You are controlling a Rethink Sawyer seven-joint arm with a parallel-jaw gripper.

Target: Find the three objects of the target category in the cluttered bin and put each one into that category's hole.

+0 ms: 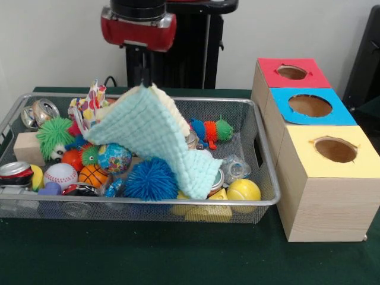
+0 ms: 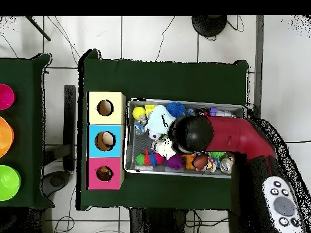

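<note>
- The arm (image 1: 138, 25) comes down over the bin (image 1: 264, 155), and the gripper (image 1: 144, 80) is clamped on the top corner of a pale green cloth (image 1: 155, 139), holding it up.
- The cloth hangs slantwise, its low end draped on the toys, hiding what lies under it.
- From overhead, the arm's black head (image 2: 190, 133) covers the bin's middle, so the gripper is hidden there.
- The bin sits on the green table (image 1: 178, 255), long axis running side to side in the front view, just beside three boxes (image 1: 320, 178) with holes.
- At the bin's near left, a can (image 1: 15, 173) is partly hidden by the rim.
- A blue spiky ball (image 1: 151, 180) lies beside the cloth's low end.
</note>
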